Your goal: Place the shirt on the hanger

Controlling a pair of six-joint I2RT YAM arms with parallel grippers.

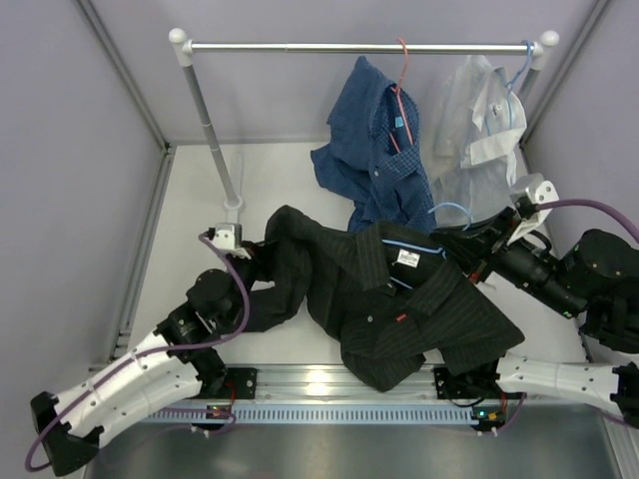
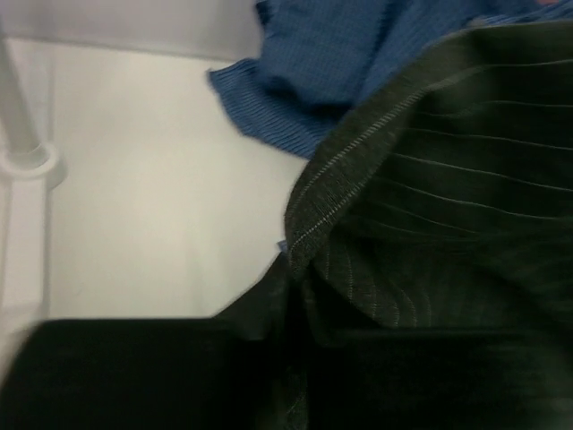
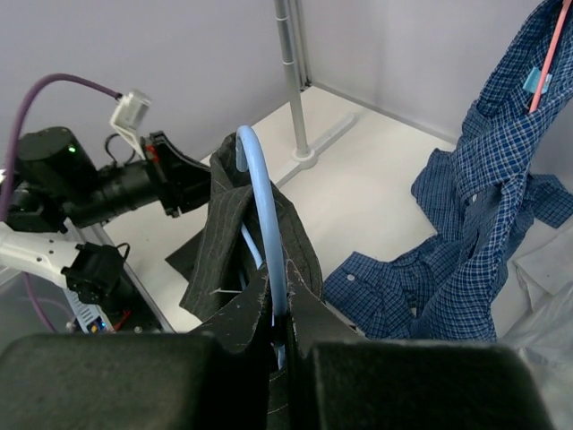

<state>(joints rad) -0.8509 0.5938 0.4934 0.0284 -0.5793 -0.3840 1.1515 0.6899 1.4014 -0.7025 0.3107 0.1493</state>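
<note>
Left gripper (image 2: 291,358) is pinching the shirt (image 1: 439,309) edge. Right gripper (image 3: 283,342) is clamping the hanger (image 3: 262,190) with shirt fabric

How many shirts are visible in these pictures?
3. The black shirt is held up by the two grippers. The blue checked shirt hangs from the rail behind it. The white shirt hangs beside that, further right. None seems hidden.

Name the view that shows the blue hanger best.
Right wrist: the hanger arcs up close, out of the shirt. Top external shows only its hook and a stretch at the collar; left wrist, none.
</note>
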